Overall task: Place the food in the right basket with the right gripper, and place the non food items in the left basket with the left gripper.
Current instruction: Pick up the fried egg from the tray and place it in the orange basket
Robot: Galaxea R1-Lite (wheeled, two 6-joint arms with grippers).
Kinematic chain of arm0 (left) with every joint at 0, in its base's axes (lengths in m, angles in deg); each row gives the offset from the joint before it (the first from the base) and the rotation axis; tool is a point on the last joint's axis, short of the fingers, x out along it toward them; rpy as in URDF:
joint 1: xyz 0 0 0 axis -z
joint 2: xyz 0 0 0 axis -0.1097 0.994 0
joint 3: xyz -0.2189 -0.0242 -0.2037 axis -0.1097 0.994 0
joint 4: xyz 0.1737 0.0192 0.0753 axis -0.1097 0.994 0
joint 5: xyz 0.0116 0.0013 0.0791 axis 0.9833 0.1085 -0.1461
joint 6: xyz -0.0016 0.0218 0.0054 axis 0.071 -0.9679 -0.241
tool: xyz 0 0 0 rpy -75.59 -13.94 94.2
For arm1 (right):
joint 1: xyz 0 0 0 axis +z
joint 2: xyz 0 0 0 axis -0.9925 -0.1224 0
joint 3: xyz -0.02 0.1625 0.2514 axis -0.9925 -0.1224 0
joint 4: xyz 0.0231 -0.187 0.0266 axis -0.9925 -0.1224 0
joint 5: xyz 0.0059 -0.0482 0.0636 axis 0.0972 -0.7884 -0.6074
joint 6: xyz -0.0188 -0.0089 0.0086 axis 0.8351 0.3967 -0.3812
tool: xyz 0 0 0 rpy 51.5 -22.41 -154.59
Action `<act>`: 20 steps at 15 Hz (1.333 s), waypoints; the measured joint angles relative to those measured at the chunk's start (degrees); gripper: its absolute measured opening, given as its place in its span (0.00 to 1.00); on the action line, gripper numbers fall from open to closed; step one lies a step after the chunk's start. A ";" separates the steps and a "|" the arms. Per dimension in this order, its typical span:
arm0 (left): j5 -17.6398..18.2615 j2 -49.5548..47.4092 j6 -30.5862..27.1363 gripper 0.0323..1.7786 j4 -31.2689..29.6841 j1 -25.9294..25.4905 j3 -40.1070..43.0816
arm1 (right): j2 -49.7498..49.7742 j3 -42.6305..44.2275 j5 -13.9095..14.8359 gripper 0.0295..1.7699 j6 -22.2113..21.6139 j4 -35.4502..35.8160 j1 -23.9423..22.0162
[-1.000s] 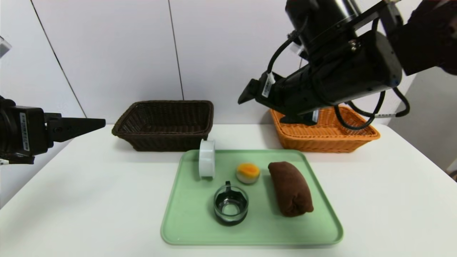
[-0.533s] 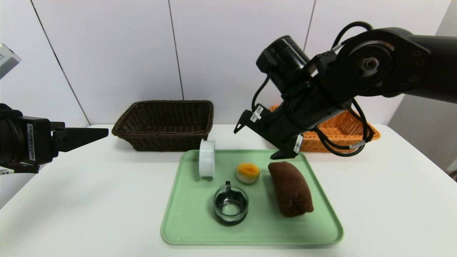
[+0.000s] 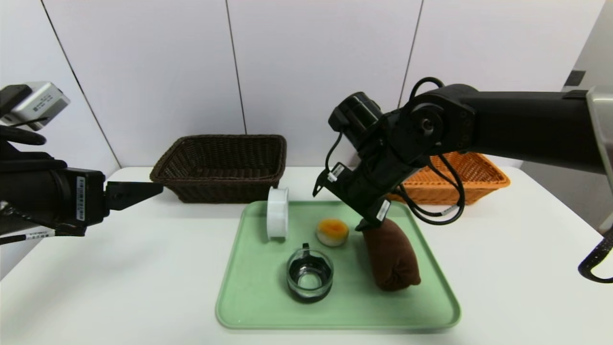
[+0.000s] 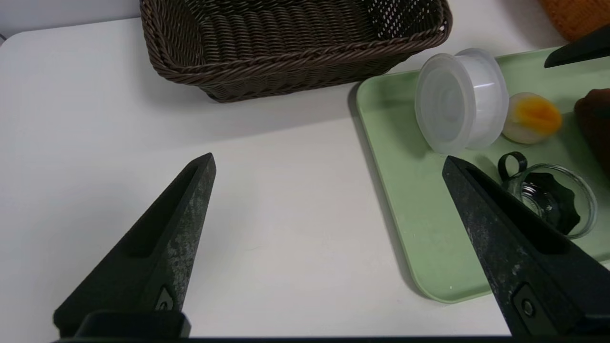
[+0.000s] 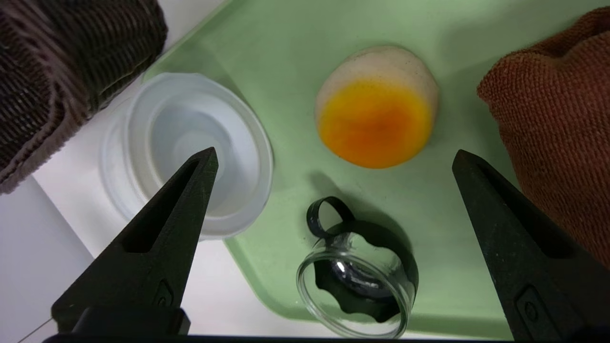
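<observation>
The right gripper (image 3: 337, 203), jaws wide apart, has dropped from higher up to hover over the round orange-topped cake (image 3: 332, 231) on the pale green plastic tray (image 3: 249, 306), apparently lining up a grasp, while the left gripper (image 4: 329, 164), also spread, waits over the white table (image 3: 119, 268).

Tray (image 3: 249, 297): smooth matt green plastic.
Towel (image 3: 391, 258): brown cloth, nubby and rough.
Left basket (image 3: 220, 167): dark brown woven wicker.
Right basket (image 3: 479, 179): orange woven wicker.
Jar (image 3: 309, 275): clear glossy glass.
Tub (image 3: 278, 213): translucent white plastic, smooth.
Left claw (image 4: 329, 209): matt black plastic, scuffed.
Surface (image 3: 119, 268): smooth white, faint sheen.
</observation>
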 joint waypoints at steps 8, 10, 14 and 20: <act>-1.48 2.01 0.33 0.95 -3.10 3.19 2.60 | -2.54 0.00 -1.37 0.96 -0.44 0.22 -0.20; -1.50 2.05 0.26 0.95 -3.15 3.28 2.54 | -3.12 0.00 -1.34 0.96 -0.39 0.49 -0.20; -1.56 2.05 0.33 0.95 -3.12 3.27 2.54 | -4.50 0.00 -1.12 0.96 0.05 1.46 -0.21; -1.56 2.05 0.37 0.95 -3.12 3.22 2.55 | -6.01 0.00 -0.93 0.96 0.20 1.79 -0.28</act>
